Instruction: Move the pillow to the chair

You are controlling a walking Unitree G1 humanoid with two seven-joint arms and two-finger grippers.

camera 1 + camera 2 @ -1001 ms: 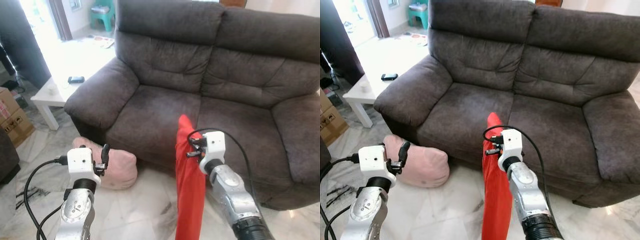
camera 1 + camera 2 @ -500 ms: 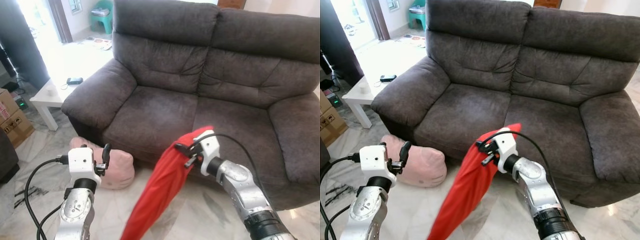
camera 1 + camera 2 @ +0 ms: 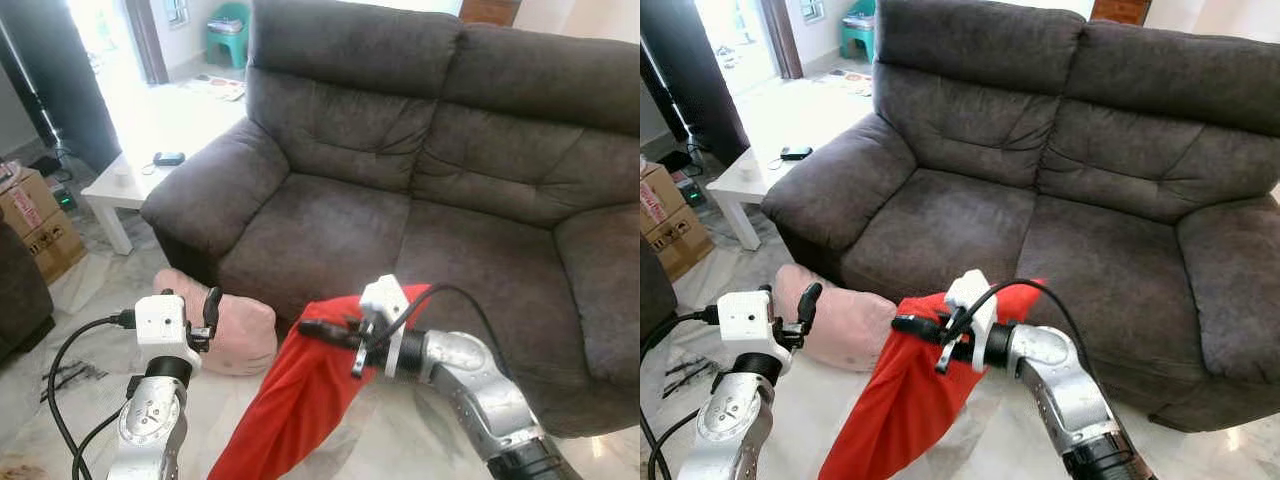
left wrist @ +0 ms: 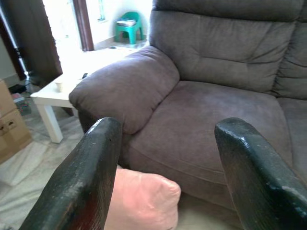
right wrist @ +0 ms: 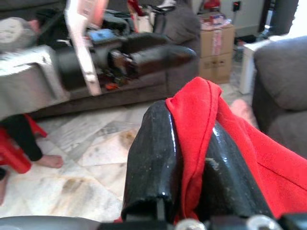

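A pink pillow (image 3: 240, 335) lies on the marble floor against the front of the dark grey sofa (image 3: 400, 200), below its left armrest. My left gripper (image 3: 190, 308) is open, held just in front of and above the pillow (image 4: 139, 201), apart from it. My right gripper (image 3: 305, 328) points left, low before the sofa's seat, shut on a red fabric item (image 3: 290, 400) that drapes down toward the floor. In the right wrist view the red fabric (image 5: 268, 163) is pinched between the two black fingers (image 5: 153, 158).
A white low table (image 3: 130, 180) with a phone (image 3: 168, 158) stands left of the sofa. Cardboard boxes (image 3: 40, 210) sit at the far left, a green stool (image 3: 232, 20) at the back. A person's bare foot (image 5: 48, 160) rests on the floor behind me.
My right gripper has swung to the left and slightly up, carrying the red fabric, which now hangs leftward. The left arm has stayed put. The camera shifted slightly.
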